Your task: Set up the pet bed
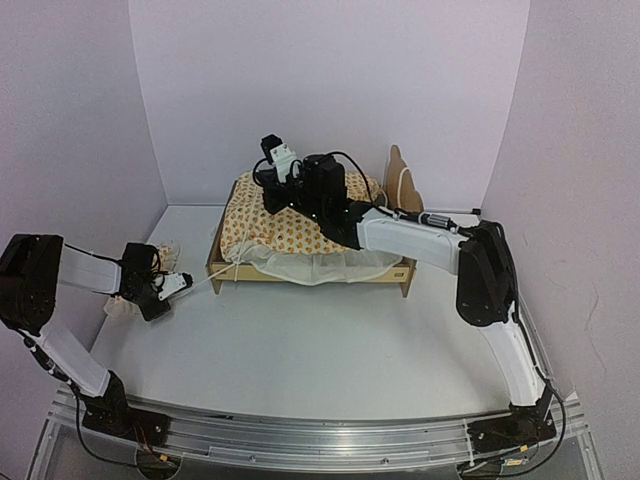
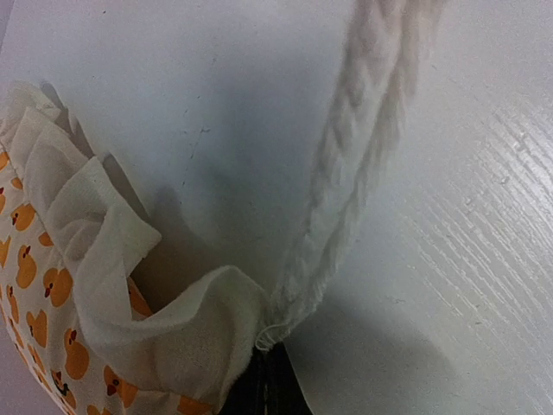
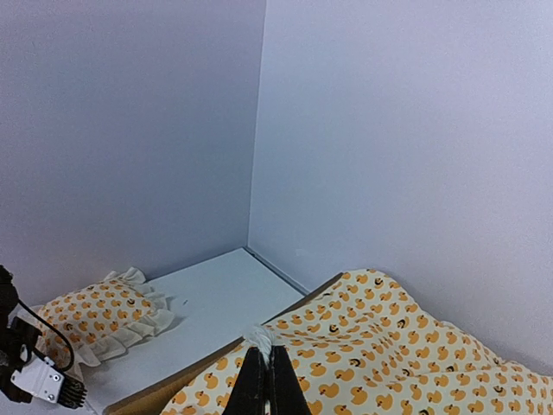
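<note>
White rope pinched in right gripper [image 3: 265,350] above bed frame [image 1: 402,277]; left gripper [image 2: 273,361] closed at pillow [image 2: 30,281].

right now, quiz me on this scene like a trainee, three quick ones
1. True or false: the pillow lies on the bed.
2. Which gripper is above the bedding? A left, B right, C both.
3. What print does the bedding carry?
Key:
1. False. It lies on the table left of the bed, by the left gripper, which is shut on a white rope.
2. B. The right gripper is shut on a white rope, above the bedding.
3. Orange ducks.
</note>
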`<state>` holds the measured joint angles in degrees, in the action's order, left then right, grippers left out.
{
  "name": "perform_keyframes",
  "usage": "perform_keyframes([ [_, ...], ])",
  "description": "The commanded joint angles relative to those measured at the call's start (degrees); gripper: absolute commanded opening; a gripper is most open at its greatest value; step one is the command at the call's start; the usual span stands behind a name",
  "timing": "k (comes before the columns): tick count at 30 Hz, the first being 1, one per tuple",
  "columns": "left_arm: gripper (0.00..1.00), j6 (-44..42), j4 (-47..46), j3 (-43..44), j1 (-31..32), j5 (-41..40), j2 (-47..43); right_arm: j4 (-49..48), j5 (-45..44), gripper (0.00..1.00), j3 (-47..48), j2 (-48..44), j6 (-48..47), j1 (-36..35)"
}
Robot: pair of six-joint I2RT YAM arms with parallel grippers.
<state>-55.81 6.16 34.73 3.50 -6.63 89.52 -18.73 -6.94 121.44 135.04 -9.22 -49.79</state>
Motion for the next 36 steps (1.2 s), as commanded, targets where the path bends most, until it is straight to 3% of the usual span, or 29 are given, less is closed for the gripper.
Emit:
perform_keyframes([
  [1, 0.0, -2.27, 10.84, -5.91, -0.72, -2.99, 5.07, -4.91, 4.22, 0.0, 1.71, -3.02, 0.97, -0.43],
  [5, 0.02, 0.19, 20.06, -0.45, -0.8, 6.33, 2.86, -4.91, 13.22, 0.0, -4.94, -5.64, 2.75, -2.9],
  [6, 0.08, 0.57, 23.29, 1.38, -0.8, 10.15, 2.12, -4.91, 15.55, 0.0, -6.87, -6.41, 2.81, -4.0],
  [8, 0.39, 0.54, 29.94, 5.63, -0.82, 17.3, 0.71, -4.87, 21.27, 0.0, -10.38, -7.59, 3.19, -6.19],
  [10, 0.53, 0.87, 35.03, 9.43, -0.82, 23.03, -1.13, -4.87, 24.59, 0.0, -14.51, -8.02, 3.94, -8.72],
  [14, 0.57, 0.74, 41.4, 15.58, -0.86, 31.17, -3.68, -3.85, 26.44, 0.0, -19.46, -5.74, 5.4, -13.37],
  [17, 0.57, 0.77, 43.95, 20.34, -0.88, 35.96, -3.69, 3.79, 28.27, 0.03, -16.54, -2.19, 5.02, -16.92],
  [18, 0.58, 0.47, 44.79, 21.86, -0.87, 37.58, -3.58, 8.2, 28.78, 0.07, -15.3, -1.05, 3.64, -17.63],
  [20, 0.6, -0.58, 46.52, 23.86, -0.89, 39.59, -3.18, 13.66, 28.02, 0.26, -14.85, -0.73, 2.73, -18.8],
  [21, 0.62, -1.66, 47.54, 24.58, -0.87, 40.32, -2.95, 14.89, 27.12, 0.41, -15.97, -1.69, 3.06, -18.94],
  [22, 0.64, -3.11, 48.4, 25.08, -0.87, 40.84, -2.76, 14.94, 25.31, 0.64, -18.07, -3.58, 3.39, -18.94],
  [23, 0.66, -4.31, 48.99, 25.56, -0.87, 41.26, -2.61, 14.95, 22.78, 0.81, -20.54, -5.41, 3.56, -18.94],
  [24, 0.68, -5.16, 49.18, 25.92, -0.86, 41.43, -2.5, 14.95, 19.41, 0.85, -22.88, -7.36, 3.83, -18.94],
  [27, 0.71, -3.56, 46.17, 29.22, -0.86, 42.0, -1.35, 15.16, 8.29, 0.87, -29.08, -17.35, 4.9, -18.89],
  [30, 0.67, 2.59, 43.49, 36.54, 0.26, 45.82, 0.3, 19.48, -4.07, 0.87, -31.02, -25.46, 7.61, -17.59],
  [33, 0.58, 10.88, 37.9, 41.91, 7.83, 40.85, 1.43, 35.63, -16.73, 0.81, -27.05, -29.96, 19.3, -13.66],
  [36, 0.57, 13.82, 35.56, 45.91, 14.55, 32.57, 5.15, 47.91, -22.66, 0.68, -25.32, -32.86, 30.84, -7.18],
])
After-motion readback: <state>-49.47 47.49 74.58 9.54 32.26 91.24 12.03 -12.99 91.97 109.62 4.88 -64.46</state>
